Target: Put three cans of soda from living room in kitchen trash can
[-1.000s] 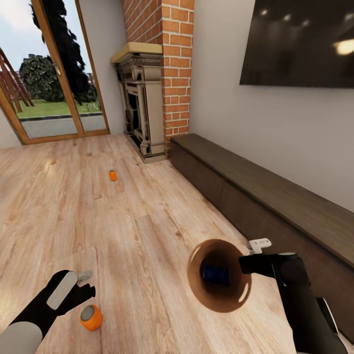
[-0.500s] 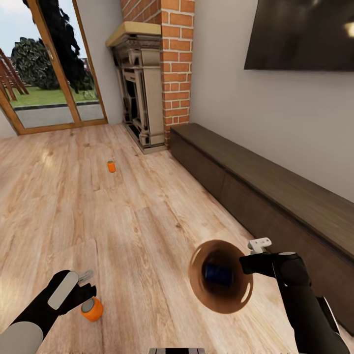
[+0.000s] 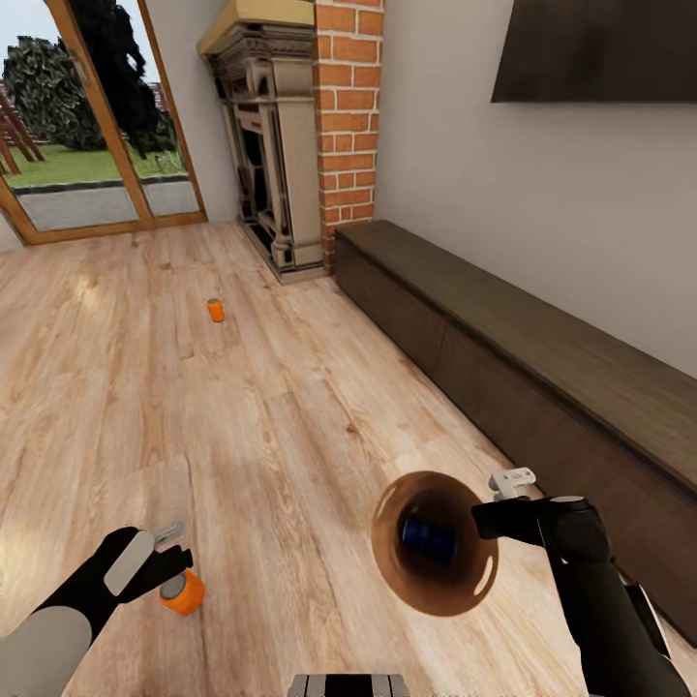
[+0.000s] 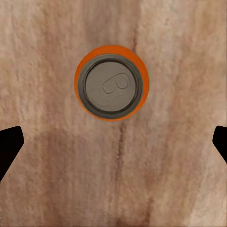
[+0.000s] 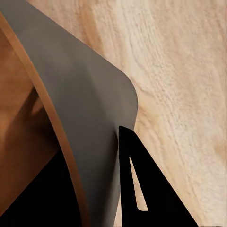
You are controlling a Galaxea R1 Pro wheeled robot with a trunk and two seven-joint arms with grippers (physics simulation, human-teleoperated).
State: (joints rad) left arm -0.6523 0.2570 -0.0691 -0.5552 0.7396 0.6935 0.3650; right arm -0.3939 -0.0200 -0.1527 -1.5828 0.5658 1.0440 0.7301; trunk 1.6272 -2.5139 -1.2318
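An orange can of soda (image 3: 181,592) stands upright on the wood floor, and my left gripper (image 3: 163,559) hovers just over it. In the left wrist view its grey top (image 4: 112,87) lies ahead of the open left gripper (image 4: 113,142), whose fingertips (image 4: 9,146) are spread wide with nothing between them. A second orange can (image 3: 216,310) stands further off, towards the fireplace. My right gripper (image 3: 481,520) is shut on the rim of the tan trash can (image 3: 392,566), held tilted above the floor. A blue can (image 3: 429,535) lies inside it. The bin's wall (image 5: 94,123) shows beside one dark finger (image 5: 137,184).
A long low dark-wood cabinet (image 3: 542,378) runs along the right wall under the black TV (image 3: 600,48). The brick fireplace (image 3: 290,145) stands at the back, with glass doors (image 3: 87,116) to its left. Wood floor (image 3: 271,416) stretches between me and the far can.
The whole view has shifted, so the camera moved. My left gripper has come closer over the near orange can. The right gripper still holds the trash can the same way.
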